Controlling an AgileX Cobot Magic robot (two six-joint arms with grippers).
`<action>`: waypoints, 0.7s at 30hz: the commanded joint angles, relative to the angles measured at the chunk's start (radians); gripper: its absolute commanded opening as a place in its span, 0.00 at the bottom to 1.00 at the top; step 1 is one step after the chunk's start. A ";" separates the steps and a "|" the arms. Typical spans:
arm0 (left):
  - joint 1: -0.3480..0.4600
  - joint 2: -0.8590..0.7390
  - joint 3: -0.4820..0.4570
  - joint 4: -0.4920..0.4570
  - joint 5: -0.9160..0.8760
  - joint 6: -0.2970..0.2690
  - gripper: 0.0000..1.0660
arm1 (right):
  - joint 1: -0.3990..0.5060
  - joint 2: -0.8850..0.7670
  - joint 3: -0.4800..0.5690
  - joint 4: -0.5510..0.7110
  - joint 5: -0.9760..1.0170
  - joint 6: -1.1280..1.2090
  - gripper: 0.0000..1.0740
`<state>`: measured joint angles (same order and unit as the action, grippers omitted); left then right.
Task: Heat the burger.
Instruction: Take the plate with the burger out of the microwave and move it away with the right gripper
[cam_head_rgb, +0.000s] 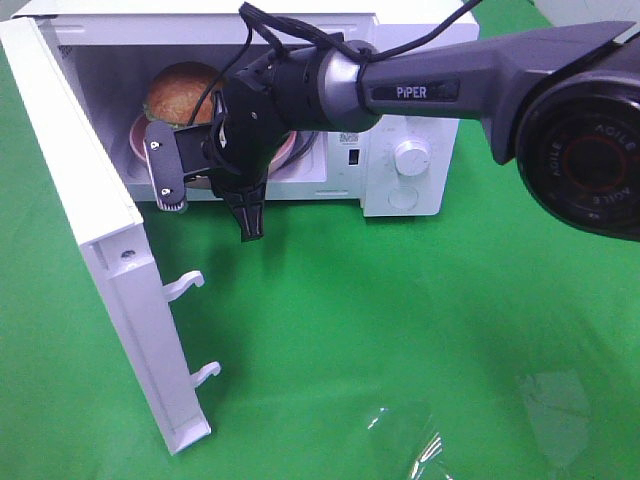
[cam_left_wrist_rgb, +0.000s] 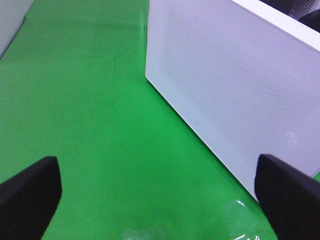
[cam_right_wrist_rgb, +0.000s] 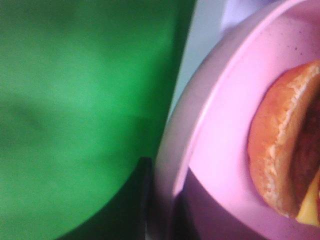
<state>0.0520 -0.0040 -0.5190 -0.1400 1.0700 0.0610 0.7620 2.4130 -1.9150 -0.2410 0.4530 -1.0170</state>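
Note:
The burger (cam_head_rgb: 185, 90) sits on a round pink plate (cam_head_rgb: 140, 135) inside the open white microwave (cam_head_rgb: 400, 40). My right gripper (cam_head_rgb: 205, 165) reaches across from the right to the plate's front rim. In the right wrist view the plate (cam_right_wrist_rgb: 220, 130) and the burger (cam_right_wrist_rgb: 285, 150) fill the right half of the frame. The plate's rim runs down into a dark finger (cam_right_wrist_rgb: 142, 200), so the gripper looks shut on the rim. In the left wrist view my left gripper (cam_left_wrist_rgb: 160, 200) is open over green cloth with nothing between its fingers. It does not show in the exterior view.
The microwave door (cam_head_rgb: 100, 230) stands swung out to the left, its two latch hooks (cam_head_rgb: 185, 285) pointing right. A dial (cam_head_rgb: 411, 157) is on the control panel. The door's perforated white panel (cam_left_wrist_rgb: 225, 90) rises close ahead of the left gripper. Green cloth covers the table (cam_head_rgb: 400, 330).

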 joint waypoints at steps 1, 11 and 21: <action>0.001 -0.006 0.003 -0.005 -0.001 0.002 0.90 | 0.024 -0.035 0.035 0.011 0.058 -0.026 0.00; 0.001 -0.006 0.003 -0.005 -0.001 0.002 0.90 | 0.023 -0.185 0.249 -0.069 -0.093 -0.044 0.00; 0.001 -0.006 0.003 -0.005 -0.001 0.002 0.90 | -0.001 -0.272 0.383 -0.129 -0.205 -0.045 0.00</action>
<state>0.0520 -0.0040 -0.5190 -0.1400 1.0700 0.0610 0.7690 2.1740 -1.5270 -0.3370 0.3130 -1.0460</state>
